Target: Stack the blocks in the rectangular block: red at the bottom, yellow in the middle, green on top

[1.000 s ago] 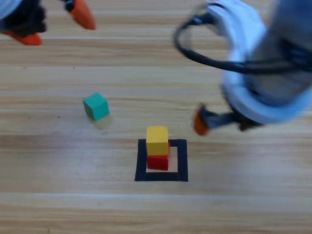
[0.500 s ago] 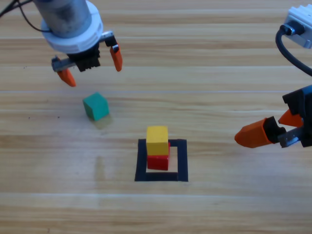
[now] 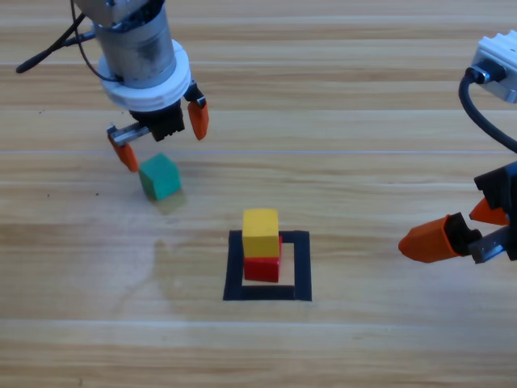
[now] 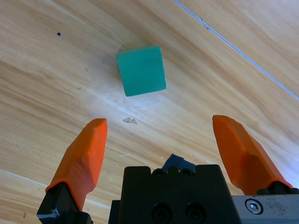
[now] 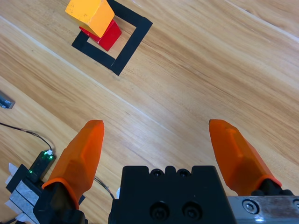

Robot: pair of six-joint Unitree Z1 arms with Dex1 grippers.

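Note:
The yellow cube (image 3: 260, 232) sits on the red cube (image 3: 262, 267) inside the black tape rectangle (image 3: 302, 267); the right wrist view shows the same yellow cube (image 5: 89, 15) on the red cube (image 5: 107, 35) in the tape rectangle (image 5: 133, 38). The teal-green cube (image 3: 159, 176) lies alone on the table to the left. My left gripper (image 3: 161, 137) hovers open just above and behind it; the left wrist view has the green cube (image 4: 141, 70) ahead of the open left gripper (image 4: 163, 135), beyond the jaws. My right gripper (image 3: 456, 230) waits open at the right edge.
The wooden table (image 3: 363, 145) carries only the cubes and tape. A black cable (image 3: 481, 113) loops down the right arm. Cables and a small circuit board (image 5: 28, 179) show at the right wrist view's lower left.
The left arm has come in from the top left corner and dropped toward the green cube. The right arm has drawn back from the middle to the right edge. The cubes have not moved.

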